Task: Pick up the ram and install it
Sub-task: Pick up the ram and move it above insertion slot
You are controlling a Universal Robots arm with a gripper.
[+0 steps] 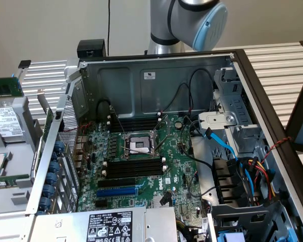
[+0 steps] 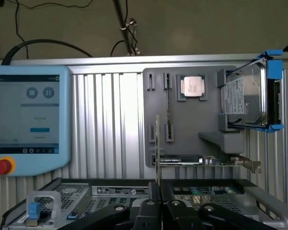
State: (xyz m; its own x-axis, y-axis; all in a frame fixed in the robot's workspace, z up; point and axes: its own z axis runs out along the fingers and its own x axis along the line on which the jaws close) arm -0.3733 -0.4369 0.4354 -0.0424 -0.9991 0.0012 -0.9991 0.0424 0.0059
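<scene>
My gripper [image 2: 157, 200] is shut on the ram [image 2: 157, 153], a thin stick seen edge-on that sticks straight out from between the dark fingers [image 2: 175, 211]. Past it lies the grey parts holder. In the exterior view the motherboard [image 1: 177, 169] lies flat in the case. Long black slots with white end clips [image 1: 136, 169] sit on the near side of the CPU socket [image 1: 140, 146], and more of them [image 1: 134, 123] on the far side. The arm's elbow with its blue cap [image 1: 209, 25] hangs above the case's back wall.
A grey parts holder [image 2: 201, 136] carries a CPU [image 2: 193, 86], a hard drive in a blue bracket [image 2: 245, 96] and an expansion card [image 2: 206, 160]. A teach pendant [image 2: 29, 120] stands beside it. Cables [image 1: 232, 151] and a drive cage crowd the exterior view's right. A blue expansion slot [image 1: 116, 191] lies near the black slots.
</scene>
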